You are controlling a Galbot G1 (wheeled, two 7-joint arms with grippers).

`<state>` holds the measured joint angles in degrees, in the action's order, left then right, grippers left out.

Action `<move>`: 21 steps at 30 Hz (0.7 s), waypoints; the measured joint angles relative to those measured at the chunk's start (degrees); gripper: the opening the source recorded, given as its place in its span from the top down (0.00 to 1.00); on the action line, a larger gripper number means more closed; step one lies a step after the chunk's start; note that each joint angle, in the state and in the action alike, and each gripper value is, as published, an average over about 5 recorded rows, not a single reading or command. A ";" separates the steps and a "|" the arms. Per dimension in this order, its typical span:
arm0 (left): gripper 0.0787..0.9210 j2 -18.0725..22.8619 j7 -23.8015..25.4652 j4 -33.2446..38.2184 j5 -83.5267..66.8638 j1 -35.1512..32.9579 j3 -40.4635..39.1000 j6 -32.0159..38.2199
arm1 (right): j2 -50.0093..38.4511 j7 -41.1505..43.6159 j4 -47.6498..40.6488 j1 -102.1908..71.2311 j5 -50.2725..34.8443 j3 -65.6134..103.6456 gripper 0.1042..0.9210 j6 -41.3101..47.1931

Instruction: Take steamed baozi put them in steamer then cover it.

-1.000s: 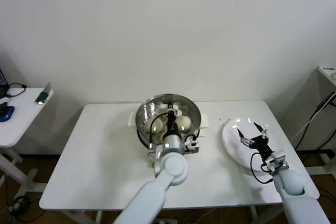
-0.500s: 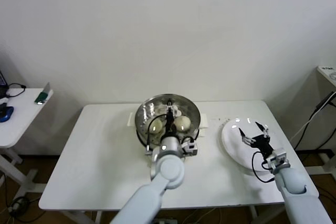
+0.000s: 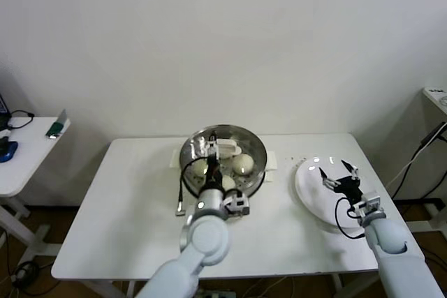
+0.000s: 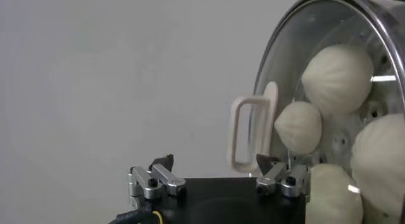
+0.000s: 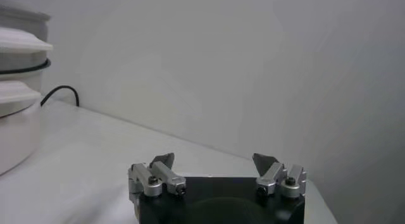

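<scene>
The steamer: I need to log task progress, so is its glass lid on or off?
On. The round clear glass lid with cream-white bar handle sits across the shiny steel steamer, cream-white buns visible beneath.

from my head camera the grey-white left arm [image 3: 202,235] hides the near rim of the round shiny steel steamer [image 3: 253,146]; my left wrist picture's edge cuts off most of the round clear glass cover [image 4: 329,29] and two of the smooth cream-white buns [image 4: 380,155] under it
</scene>
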<state>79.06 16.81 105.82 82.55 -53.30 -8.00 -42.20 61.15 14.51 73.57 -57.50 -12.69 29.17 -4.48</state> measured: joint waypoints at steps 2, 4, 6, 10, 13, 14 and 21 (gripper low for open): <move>0.12 -0.66 -0.66 1.68 -0.67 -1.16 0.48 -0.01 | -0.03 -0.10 0.25 -0.07 -0.01 -0.02 0.12 0.16; 0.12 -1.26 -1.58 3.31 -1.41 -2.32 1.13 -0.01 | -0.02 -0.21 0.50 -0.19 -0.01 0.01 0.12 0.25; 0.12 -1.83 -2.71 4.95 -2.37 -3.43 2.00 -0.02 | 0.05 -0.30 0.72 -0.35 0.01 0.09 0.12 0.30; 0.12 -3.01 -5.30 8.55 -5.37 -5.95 4.40 -0.02 | 0.34 -0.45 1.25 -0.84 0.12 0.39 0.12 0.30; 0.12 -3.64 -7.35 11.15 -8.60 -8.18 6.64 -0.01 | 0.61 -0.52 1.77 -1.34 0.22 0.68 0.12 0.27; 0.12 -3.76 -8.09 11.95 -9.95 -9.00 7.46 -0.01 | 0.71 -0.54 1.97 -1.54 0.24 0.80 0.12 0.25; 0.12 -3.60 -14.47 16.27 -24.03 -15.73 15.19 2.88 | 1.13 -0.58 3.69 -3.18 0.44 1.59 0.12 0.02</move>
<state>75.46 2.34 122.09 58.52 -69.03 7.19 -39.32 62.28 13.92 77.26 -60.68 -12.25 30.75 -4.47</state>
